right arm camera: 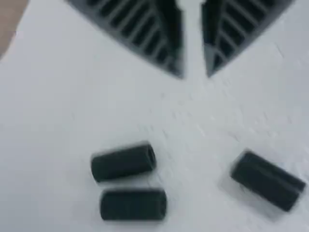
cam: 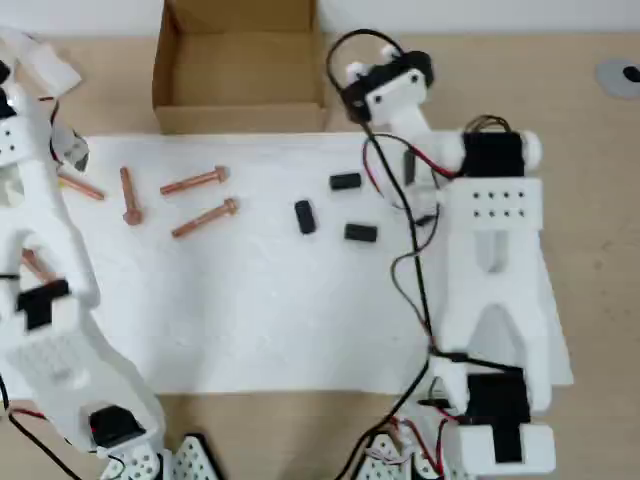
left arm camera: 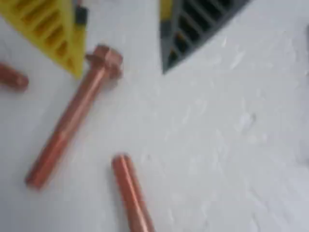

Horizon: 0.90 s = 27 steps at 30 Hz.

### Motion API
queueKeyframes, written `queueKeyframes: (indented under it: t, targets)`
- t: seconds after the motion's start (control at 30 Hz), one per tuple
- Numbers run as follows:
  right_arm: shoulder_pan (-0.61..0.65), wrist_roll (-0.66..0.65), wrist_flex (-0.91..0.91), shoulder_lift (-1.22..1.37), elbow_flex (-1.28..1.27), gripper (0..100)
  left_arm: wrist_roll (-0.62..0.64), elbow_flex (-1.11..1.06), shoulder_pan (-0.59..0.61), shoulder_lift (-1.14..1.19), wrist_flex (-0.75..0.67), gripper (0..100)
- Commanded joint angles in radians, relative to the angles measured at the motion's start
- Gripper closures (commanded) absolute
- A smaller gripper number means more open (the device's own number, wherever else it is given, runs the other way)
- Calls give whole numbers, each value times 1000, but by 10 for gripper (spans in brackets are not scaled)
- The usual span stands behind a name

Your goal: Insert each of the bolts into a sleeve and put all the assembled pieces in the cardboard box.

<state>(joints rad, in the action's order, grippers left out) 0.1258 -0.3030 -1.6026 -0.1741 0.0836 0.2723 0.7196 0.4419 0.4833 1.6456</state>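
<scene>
Several copper bolts lie on the left of the white mat. In the left wrist view one bolt has its hex head just by the yellow fingertip, with a second bolt beside it. My left gripper hangs open just above them, holding nothing. Three black sleeves lie mid-mat. My right gripper hovers over the mat a little way from the sleeves, open by only a narrow gap and holding nothing.
The open cardboard box stands at the mat's far edge, between the two arms. The left arm covers the mat's left border and part of one bolt. Cables trail along the right arm.
</scene>
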Motion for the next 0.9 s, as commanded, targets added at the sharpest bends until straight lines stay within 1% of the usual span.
queueKeyframes:
  t: [0.0, 0.07, 0.2, 0.4, 0.5, 0.63, 0.8, 0.87]
  targets:
    - [41, -11, -2, 33, 87, 898, 25, 276, 17, 124, 51, 879]
    - [51, -11, -2, 61, 110, 897, 41, 348, 17, 186, 54, 879]
    - [71, -11, -8, 124, 142, 897, 123, 420, 37, 283, 51, 877]
    - [73, -12, -2, 185, 142, 896, 127, 494, 29, 423, 34, 855]
    - [73, -49, -5, 203, 140, 896, 124, 555, 32, 475, 32, 854]
    - [73, -55, -2, 206, 140, 892, 106, 624, 34, 533, -2, 854]
    - [74, -89, -6, 205, 134, 825, 110, 635, 38, 568, -78, 855]
    - [73, -89, -8, 205, 134, 822, 110, 628, 38, 573, -95, 856]
